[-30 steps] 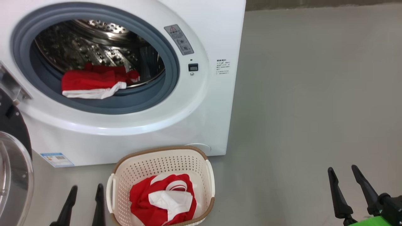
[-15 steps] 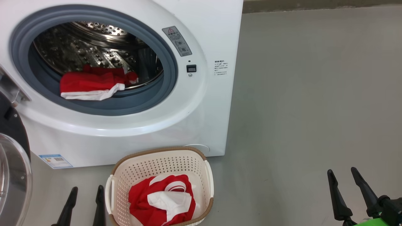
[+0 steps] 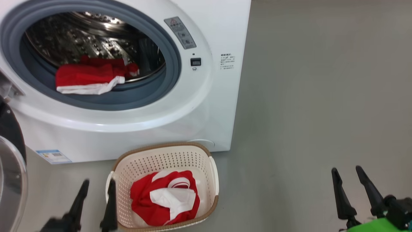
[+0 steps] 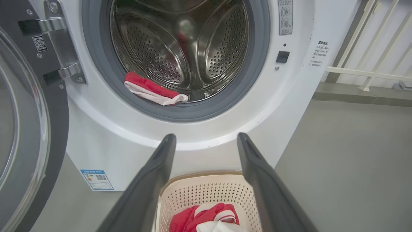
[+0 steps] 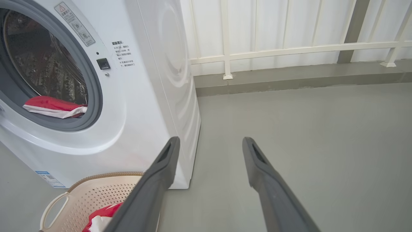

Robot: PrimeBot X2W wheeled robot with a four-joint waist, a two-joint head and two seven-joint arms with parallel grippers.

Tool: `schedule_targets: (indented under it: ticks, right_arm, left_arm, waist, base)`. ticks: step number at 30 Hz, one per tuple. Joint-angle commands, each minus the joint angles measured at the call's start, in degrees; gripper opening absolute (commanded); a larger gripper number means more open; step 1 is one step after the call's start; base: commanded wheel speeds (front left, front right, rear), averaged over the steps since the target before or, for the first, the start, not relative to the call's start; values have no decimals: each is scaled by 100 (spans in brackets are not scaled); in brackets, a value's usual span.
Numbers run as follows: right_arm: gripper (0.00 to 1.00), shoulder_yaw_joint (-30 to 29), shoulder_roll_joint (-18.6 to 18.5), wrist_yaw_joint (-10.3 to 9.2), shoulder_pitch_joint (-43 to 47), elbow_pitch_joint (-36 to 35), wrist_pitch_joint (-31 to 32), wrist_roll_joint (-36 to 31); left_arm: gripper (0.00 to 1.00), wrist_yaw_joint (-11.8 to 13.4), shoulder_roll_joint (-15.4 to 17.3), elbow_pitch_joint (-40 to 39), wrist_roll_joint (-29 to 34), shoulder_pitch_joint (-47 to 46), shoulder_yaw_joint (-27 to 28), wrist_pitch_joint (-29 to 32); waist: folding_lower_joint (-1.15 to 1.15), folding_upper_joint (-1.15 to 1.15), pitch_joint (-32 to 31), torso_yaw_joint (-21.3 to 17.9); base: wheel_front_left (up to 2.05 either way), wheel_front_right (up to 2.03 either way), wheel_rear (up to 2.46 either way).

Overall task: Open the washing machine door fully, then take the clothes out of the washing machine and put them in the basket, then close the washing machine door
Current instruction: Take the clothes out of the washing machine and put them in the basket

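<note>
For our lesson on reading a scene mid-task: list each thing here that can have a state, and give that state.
washing machine door: open, swung out to the left.
washing machine: drum exposed, not emptied.
red garment in drum: lying at the front lip.
basket: upright on the floor, holding a garment.
red garment in basket: crumpled inside.
left gripper: open, empty.
right gripper: open, empty.

Left pincer (image 3: 98,184): two long black fingers, tapering to narrow tips; blurred in head view. Right pincer (image 3: 346,169): same form, on a black knuckle block (image 3: 397,206) next to a bright green housing (image 3: 376,225). Wrist views: matte dark grey fingers (image 4: 151,180), recessed slot near each tip.
</note>
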Motion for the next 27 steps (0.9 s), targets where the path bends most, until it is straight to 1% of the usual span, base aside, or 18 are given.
schedule_targets:
  ticks: [1, 5, 8, 15, 16, 21, 22, 27]
  right_arm:
    - [100, 163, -87, 36, -322, -163, -37, 27]
    - [100, 179, -48, 36, -532, -211, -37, 46]
    - [100, 216, -22, 36, -745, -238, -37, 59]
    - [100, 269, 56, 36, -1245, -235, -37, 97]
    - [100, 287, 84, 36, -1352, -251, -37, 99]
    - [100, 293, 121, 36, -1547, -256, -37, 128]
    - [100, 293, 121, 36, -1547, -256, -37, 128]
    - [100, 344, 146, 36, -1694, -250, -37, 149]
  left_arm:
    - [100, 19, 60, 1, 95, -473, 129, -30]
    - [100, 9, 119, 583, 253, -1251, 45, -30]
    - [100, 8, 241, 1086, 347, -2022, -23, -30]
    - [100, -9, 589, 2504, 447, -3717, -145, 28]
    - [100, -6, 706, 2881, 510, -4168, -192, 68]
    - [100, 25, 906, 3727, 675, -5143, -355, 151]
    - [100, 25, 906, 3727, 675, -5143, -355, 151]
    - [100, 61, 1134, 4477, 806, -5957, -473, 182]
  waist:
    - [0, 0, 187, -1]
    - [0, 0, 586, -32]
    - [0, 0, 943, -78]
    - [0, 0, 1600, -245]
    - [0, 0, 1734, -291]
    - [0, 0, 2011, -395]
    - [0, 0, 2011, -395]
    - [0, 0, 2216, -544]
  base:
    - [0, 0, 0]
    - [0, 0, 0]
    - [0, 0, 0]
    - [0, 0, 0]
    - [0, 0, 0]
    - [0, 0, 0]
    - [0, 0, 0]
    - [0, 0, 0]
